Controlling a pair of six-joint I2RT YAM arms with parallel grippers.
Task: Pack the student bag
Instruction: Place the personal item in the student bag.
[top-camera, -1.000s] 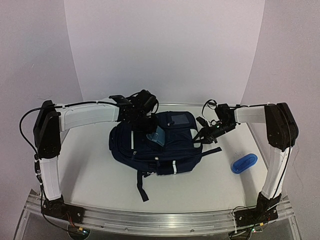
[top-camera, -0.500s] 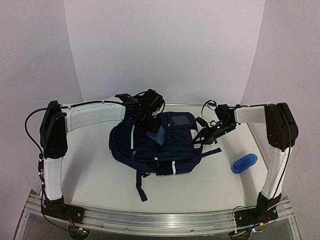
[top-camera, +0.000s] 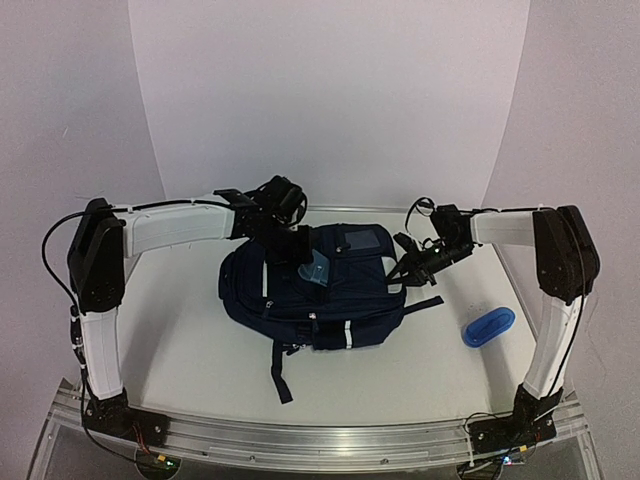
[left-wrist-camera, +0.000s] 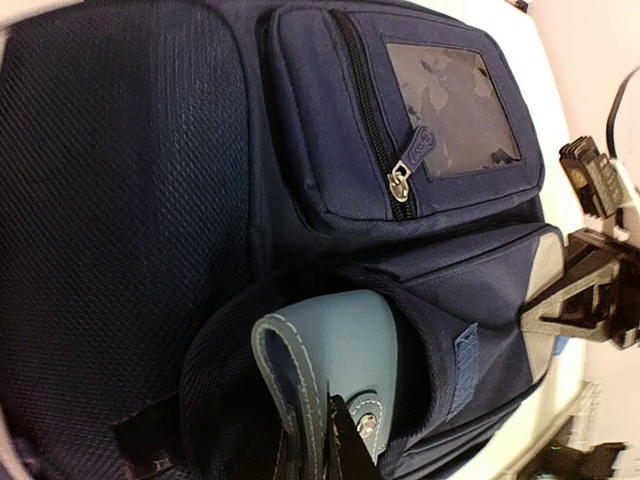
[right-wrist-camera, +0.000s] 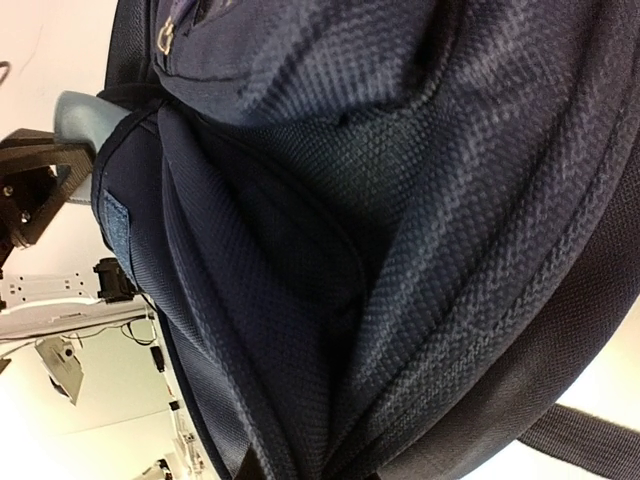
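While left jaws pinch a pale-blue case (left-wrist-camera: 340, 345), right jaws grip the student bag (top-camera: 330, 300).

The left arm (top-camera: 180, 228) and right arm (top-camera: 505, 228) reach inward, elbows raised; left end effector (top-camera: 303, 268) and right end effector (top-camera: 404, 272) pinched closed, facing each other.
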